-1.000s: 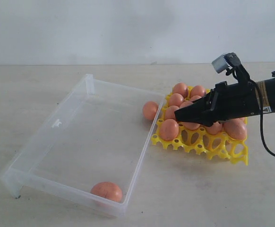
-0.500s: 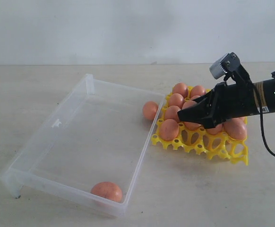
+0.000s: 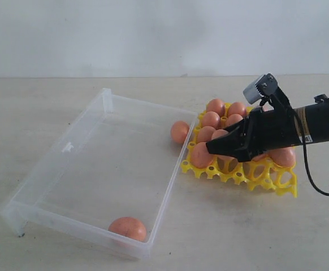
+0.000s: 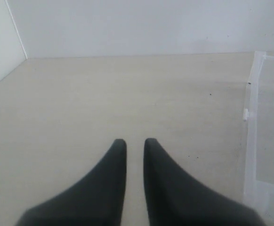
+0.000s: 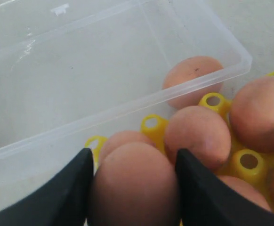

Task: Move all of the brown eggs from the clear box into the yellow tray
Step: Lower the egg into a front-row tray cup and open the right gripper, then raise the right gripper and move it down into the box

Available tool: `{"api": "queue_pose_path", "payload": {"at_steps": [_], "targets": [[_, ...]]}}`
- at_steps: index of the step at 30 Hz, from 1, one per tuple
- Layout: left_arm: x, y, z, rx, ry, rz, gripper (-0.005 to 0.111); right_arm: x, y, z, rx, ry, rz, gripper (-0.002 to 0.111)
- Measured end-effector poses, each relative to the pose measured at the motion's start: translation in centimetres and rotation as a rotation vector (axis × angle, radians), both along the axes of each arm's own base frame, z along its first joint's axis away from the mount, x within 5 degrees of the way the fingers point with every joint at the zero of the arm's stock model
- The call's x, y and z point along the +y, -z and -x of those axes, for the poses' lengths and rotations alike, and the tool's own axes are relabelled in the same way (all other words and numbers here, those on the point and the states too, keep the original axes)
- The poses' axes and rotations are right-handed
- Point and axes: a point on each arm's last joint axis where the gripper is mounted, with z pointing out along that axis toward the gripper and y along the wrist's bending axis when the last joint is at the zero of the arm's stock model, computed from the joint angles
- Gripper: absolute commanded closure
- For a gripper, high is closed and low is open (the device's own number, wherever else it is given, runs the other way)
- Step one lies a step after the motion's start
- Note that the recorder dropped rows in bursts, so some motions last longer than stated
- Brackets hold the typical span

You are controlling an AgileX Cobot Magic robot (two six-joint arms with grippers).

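Right hand clamped on an egg over the tray's box-side edge; left hand empty.

My right gripper (image 3: 210, 148) pinches one smooth oval egg (image 5: 134, 183) between black tapered fingers, over the yellow tray (image 3: 266, 178), an openwork plastic grid at 3 o'clock of the clear box (image 3: 165, 195). Brown eggs (image 3: 211, 118) fill its 9–12 o'clock cups; 5 o'clock cups open. Box rim to tray edge: tight gap. In the thin-walled box, one egg (image 3: 127, 227) sits at the 6 o'clock corner and one (image 3: 180, 131) against the 2 o'clock wall. My left gripper (image 4: 135, 141) shows a narrow slit, holding nothing, over the matte table (image 4: 80, 94).
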Motion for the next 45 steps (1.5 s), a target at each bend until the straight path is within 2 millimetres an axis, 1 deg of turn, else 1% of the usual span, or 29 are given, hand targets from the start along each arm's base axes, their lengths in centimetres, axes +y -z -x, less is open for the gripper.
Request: {"api": "queue_pose_path", "payload": {"at_steps": [3,5,7,12,14,18,20,22,29,33,35,37,38,39,40,43,44,45], "targets": [[0.0,0.0,0.0,0.0,0.0,0.0,0.084,0.3,0.0,0.1,-0.016,-0.015,0.006,0.107],[0.0,0.0,0.0,0.0,0.0,0.0,0.084,0.4,0.1,0.1,-0.018,-0.016,0.015,0.103],[0.0,0.0,0.0,0.0,0.0,0.0,0.084,0.3,0.1,0.0,-0.021,-0.007,0.026,0.095],[0.0,0.0,0.0,0.0,0.0,0.0,0.085,0.3,0.1,-0.2,-0.017,0.027,0.02,0.067],[0.0,0.0,0.0,0.0,0.0,0.0,0.085,0.3,0.1,-0.3,-0.015,0.035,0.015,0.059],[0.0,0.0,0.0,0.0,0.0,0.0,0.085,0.3,0.0,-0.4,-0.014,0.045,0.011,0.048],[0.0,0.0,0.0,0.0,0.0,0.0,0.085,0.3,0.0,-0.4,-0.014,0.045,0.007,0.044],[0.0,0.0,0.0,0.0,0.0,0.0,0.086,0.3,0.0,-0.3,-0.014,0.04,0.0,0.043],[0.0,0.0,0.0,0.0,0.0,0.0,0.089,0.4,-0.1,-0.3,-0.014,0.035,-0.007,0.043],[0.0,0.0,0.0,0.0,0.0,0.0,0.089,0.4,-0.3,-0.4,-0.013,0.05,-0.036,0.043],[0.0,0.0,0.0,0.0,0.0,0.0,0.089,0.6,-0.7,-0.5,-0.014,0.071,-0.082,0.044],[0.0,0.0,0.0,0.0,0.0,0.0,0.089,0.7,-1.9,-0.7,-0.033,0.092,-0.152,0.045],[0.0,0.0,0.0,0.0,0.0,0.0,0.089,0.8,-2.7,-0.7,-0.048,0.104,-0.196,0.048],[0.0,0.0,0.0,0.0,0.0,0.0,0.089,0.9,-3.6,-0.7,-0.067,0.114,-0.243,0.054],[0.0,0.0,0.0,0.0,0.0,0.0,0.089,0.9,-4.6,-0.7,-0.087,0.121,-0.289,0.063],[0.0,0.0,0.0,0.0,0.0,0.0,0.089,1.2,-7.3,-0.5,-0.152,0.133,-0.399,0.099],[0.0,0.0,0.0,0.0,0.0,0.0,0.089,1.3,-8.1,-0.3,-0.171,0.13,-0.417,0.108],[0.0,0.0,0.0,0.0,0.0,0.0,0.089,1.8,-8.9,0.0,-0.19,0.117,-0.429,0.107]]}}
